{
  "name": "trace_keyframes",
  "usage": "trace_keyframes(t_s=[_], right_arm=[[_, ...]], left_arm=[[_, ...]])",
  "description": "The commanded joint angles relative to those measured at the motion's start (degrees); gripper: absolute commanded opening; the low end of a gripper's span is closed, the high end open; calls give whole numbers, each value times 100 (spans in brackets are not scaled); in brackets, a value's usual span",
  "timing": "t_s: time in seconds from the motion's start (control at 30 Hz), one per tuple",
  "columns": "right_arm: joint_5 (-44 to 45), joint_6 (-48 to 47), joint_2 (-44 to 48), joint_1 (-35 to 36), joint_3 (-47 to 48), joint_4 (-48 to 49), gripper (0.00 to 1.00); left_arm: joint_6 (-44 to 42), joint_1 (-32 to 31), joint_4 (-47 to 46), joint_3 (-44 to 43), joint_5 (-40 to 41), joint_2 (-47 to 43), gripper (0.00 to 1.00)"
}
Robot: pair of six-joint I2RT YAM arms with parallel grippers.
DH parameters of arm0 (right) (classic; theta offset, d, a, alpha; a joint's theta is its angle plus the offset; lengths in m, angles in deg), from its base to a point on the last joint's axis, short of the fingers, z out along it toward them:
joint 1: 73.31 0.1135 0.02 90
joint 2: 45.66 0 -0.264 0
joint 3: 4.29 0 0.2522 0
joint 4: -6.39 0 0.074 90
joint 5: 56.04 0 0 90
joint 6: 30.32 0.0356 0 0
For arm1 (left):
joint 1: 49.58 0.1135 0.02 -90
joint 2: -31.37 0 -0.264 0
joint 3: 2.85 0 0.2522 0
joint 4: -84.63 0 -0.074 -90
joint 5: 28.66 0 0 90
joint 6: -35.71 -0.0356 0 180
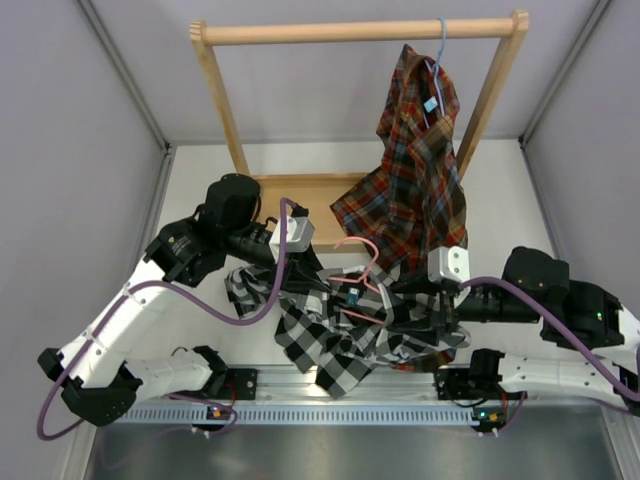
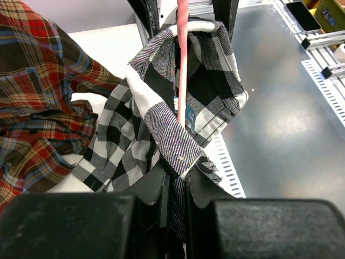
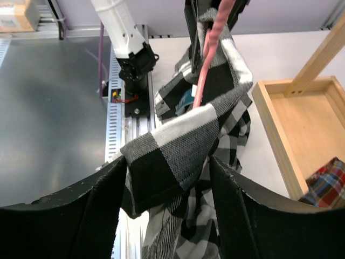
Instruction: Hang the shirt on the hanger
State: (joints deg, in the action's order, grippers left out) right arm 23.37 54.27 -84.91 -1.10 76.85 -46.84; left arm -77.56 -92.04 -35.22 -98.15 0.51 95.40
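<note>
The black-and-white check shirt (image 1: 330, 345) hangs bunched between my two grippers above the table's front edge. The pink wire hanger (image 1: 357, 262) sticks up out of it, its hook just above the fabric. My left gripper (image 1: 308, 276) is shut on a folded striped edge of the shirt (image 2: 161, 124); the left wrist view shows the pink hanger (image 2: 183, 54) running down into the collar opening. My right gripper (image 1: 402, 300) is closing on a thick fold of the shirt (image 3: 178, 145), with the hanger (image 3: 207, 48) just beyond it. No lettering is readable.
A wooden rack (image 1: 360, 32) stands at the back with a tray base (image 3: 268, 124). A red, orange and blue plaid shirt (image 1: 410, 180) hangs from it on a light blue hanger (image 1: 440, 55), its hem close behind the pink hanger. Grey walls enclose both sides.
</note>
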Motion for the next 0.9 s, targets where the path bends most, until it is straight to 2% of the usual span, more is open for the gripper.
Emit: trace_keyframes(t_s=[0.0, 0.13, 0.27, 0.3, 0.37, 0.4, 0.43, 0.47, 0.63, 0.7, 0.73, 0.8, 0.83, 0.87], right_arm=[[-242, 66, -136, 39, 39, 545, 59], [-180, 75, -268, 39, 30, 597, 49], [12, 75, -286, 39, 48, 694, 29], [74, 75, -303, 39, 56, 712, 27], [153, 84, -294, 39, 74, 755, 15], [171, 119, -286, 39, 92, 791, 5], [206, 136, -268, 39, 109, 791, 5], [293, 163, -251, 39, 109, 843, 0], [461, 295, -92, 39, 153, 905, 0], [479, 286, -83, 39, 145, 897, 0], [514, 286, -83, 39, 144, 896, 0], [689, 330, -110, 39, 162, 905, 0], [794, 365, -127, 39, 214, 897, 0], [978, 391, -153, 39, 241, 905, 0]], left_arm=[[68, 9, -218, -292, -481, -49, 0], [85, 9, -218, -354, -569, -40, 0], [85, 1, -209, -345, -578, -92, 0], [77, 9, -209, -345, -622, -101, 0], [59, 9, -218, -354, -648, -154, 0], [50, 9, -218, -354, -631, -189, 0], [50, 9, -218, -354, -596, -198, 0], [42, 1, -218, -354, -561, -207, 0], [103, 9, -201, -459, -289, -224, 1], [243, 9, -192, -626, 54, -198, 18], [296, 9, -192, -696, 185, -181, 54], [585, 1, -323, -863, 694, -163, 96], [691, 9, -385, -907, 914, -180, 98], [996, 9, -472, -943, 1499, -206, 98]])
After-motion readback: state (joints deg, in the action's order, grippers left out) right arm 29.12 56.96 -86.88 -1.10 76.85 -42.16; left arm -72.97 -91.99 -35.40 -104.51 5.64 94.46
